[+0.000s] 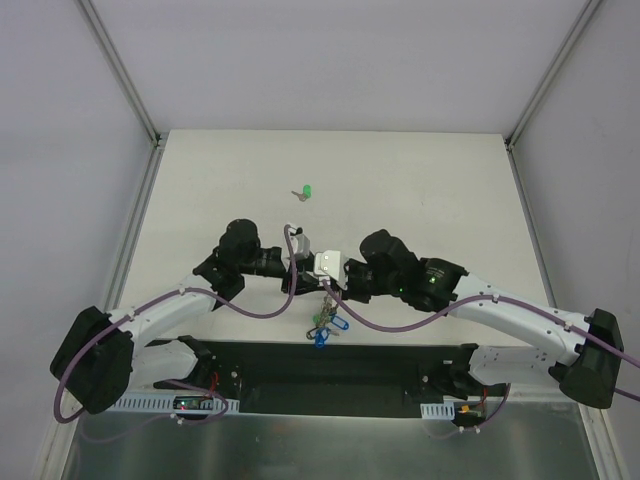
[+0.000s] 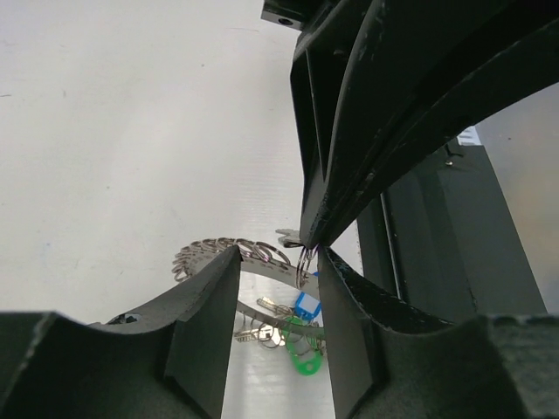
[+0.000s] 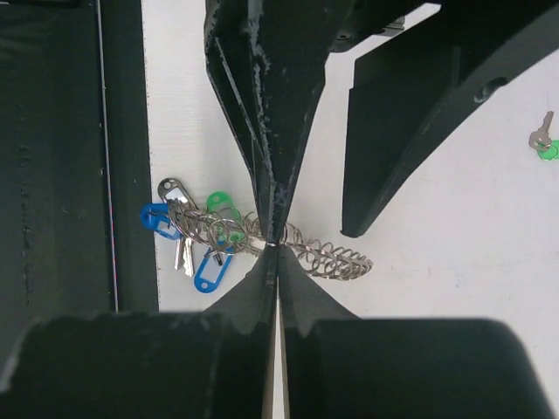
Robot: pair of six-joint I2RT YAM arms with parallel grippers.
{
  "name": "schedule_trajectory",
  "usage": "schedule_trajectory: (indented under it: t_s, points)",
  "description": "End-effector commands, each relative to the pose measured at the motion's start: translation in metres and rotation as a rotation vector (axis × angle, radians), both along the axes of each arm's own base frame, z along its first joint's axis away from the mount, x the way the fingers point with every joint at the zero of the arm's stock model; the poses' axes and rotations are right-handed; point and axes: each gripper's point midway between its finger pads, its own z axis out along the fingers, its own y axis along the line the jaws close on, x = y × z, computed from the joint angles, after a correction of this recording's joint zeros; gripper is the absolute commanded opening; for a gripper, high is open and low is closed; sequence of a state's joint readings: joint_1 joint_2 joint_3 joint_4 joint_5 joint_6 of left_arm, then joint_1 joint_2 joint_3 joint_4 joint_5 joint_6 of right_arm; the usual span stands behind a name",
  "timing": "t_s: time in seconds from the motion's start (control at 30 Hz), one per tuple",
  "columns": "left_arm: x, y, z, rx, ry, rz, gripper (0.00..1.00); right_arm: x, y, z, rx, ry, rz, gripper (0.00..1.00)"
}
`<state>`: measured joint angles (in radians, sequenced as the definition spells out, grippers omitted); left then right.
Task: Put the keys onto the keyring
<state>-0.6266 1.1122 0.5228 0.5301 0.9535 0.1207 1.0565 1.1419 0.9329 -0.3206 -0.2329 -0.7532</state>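
Two black-and-white robot arms, the left arm [image 1: 160,315] and the right arm [image 1: 510,315], reach in from the near edge of a white table [image 1: 420,190] and meet nose to nose just beyond the black rail [image 1: 330,365] that carries their bases. The left gripper [image 2: 278,257] stands partly open, a clear gap between its dark fingers [image 2: 210,314], with the flat band of the keyring [image 2: 262,256] running across behind them. One fingertip sits against the band; the other is just beside the tip of the right gripper [image 3: 276,247]. The right gripper's fingers are pressed fully together, pinching one of the small wire loops on the keyring's rim. The grey metal keyring is tipped up and held raised between the two grippers, its row of wire loops fanning out on the far side. Whether it is lifted fully clear of the table cannot be told. A bunch of keys [image 3: 210,271] with blue and green plastic heads hangs in a cluster at the end of the ring nearest the rail. One more green key [image 1: 305,191] lies alone on the table, well apart from the ring, toward the far side.
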Motion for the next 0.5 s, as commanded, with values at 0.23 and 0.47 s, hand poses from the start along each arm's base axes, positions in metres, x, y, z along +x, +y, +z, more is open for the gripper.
schedule_trajectory:
  t_s: [0.23, 0.47]
  points:
    - [-0.013, -0.006, -0.003, 0.029, 0.013, -0.188, 0.38, 0.0, 0.013, 0.028, 0.063, -0.033, 0.041, 0.01]
    - [-0.011, -0.008, -0.004, 0.04, 0.029, -0.203, 0.24, -0.001, 0.014, 0.028, 0.065, -0.029, 0.044, 0.01]
